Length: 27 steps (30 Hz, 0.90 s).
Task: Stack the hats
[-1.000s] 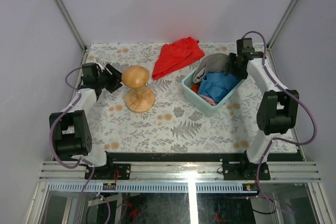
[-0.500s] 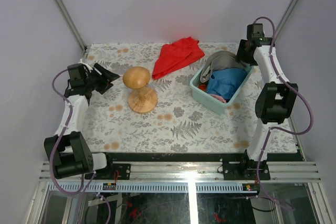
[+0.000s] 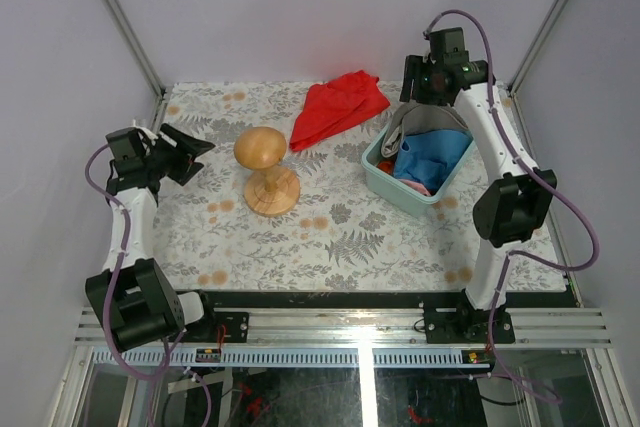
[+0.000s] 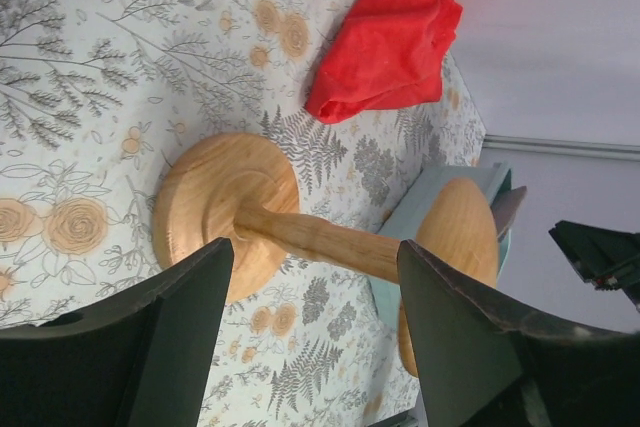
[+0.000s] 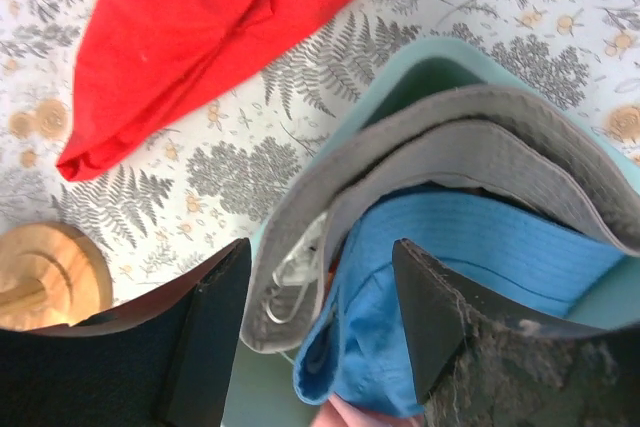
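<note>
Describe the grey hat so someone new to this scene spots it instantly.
Start at the pale teal bin on the table's right side. The grey hat lies at its far end, arched over the blue hat; it alone is grey.

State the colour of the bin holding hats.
The rectangular plastic bin is pale teal; top external view.
</note>
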Each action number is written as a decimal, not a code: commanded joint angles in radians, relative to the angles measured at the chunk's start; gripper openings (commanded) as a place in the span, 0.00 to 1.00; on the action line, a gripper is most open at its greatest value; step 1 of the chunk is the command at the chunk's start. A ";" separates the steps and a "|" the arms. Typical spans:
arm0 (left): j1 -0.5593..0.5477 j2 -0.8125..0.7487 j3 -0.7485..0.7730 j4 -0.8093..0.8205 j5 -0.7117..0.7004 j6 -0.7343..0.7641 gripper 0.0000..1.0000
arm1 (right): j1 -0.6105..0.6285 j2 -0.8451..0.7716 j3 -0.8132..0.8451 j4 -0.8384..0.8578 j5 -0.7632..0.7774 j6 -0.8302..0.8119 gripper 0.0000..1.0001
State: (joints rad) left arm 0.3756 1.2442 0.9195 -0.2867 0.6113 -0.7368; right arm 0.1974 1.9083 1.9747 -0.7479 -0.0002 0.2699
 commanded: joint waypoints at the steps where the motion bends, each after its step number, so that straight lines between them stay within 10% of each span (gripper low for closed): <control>1: -0.037 -0.031 0.078 -0.020 0.058 0.014 0.67 | -0.005 0.064 0.124 -0.054 -0.017 0.033 0.65; 24: -0.146 -0.101 0.220 -0.125 0.059 -0.043 0.68 | 0.053 0.191 0.065 -0.071 0.082 0.079 0.55; 27: -0.148 -0.104 0.236 -0.141 0.052 -0.036 0.68 | 0.054 0.198 0.036 -0.044 0.086 0.080 0.37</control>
State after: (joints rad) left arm 0.2352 1.1587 1.1095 -0.3927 0.6479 -0.7654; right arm 0.2432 2.0998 2.0377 -0.8398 0.0643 0.3405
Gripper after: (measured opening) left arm 0.681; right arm 0.503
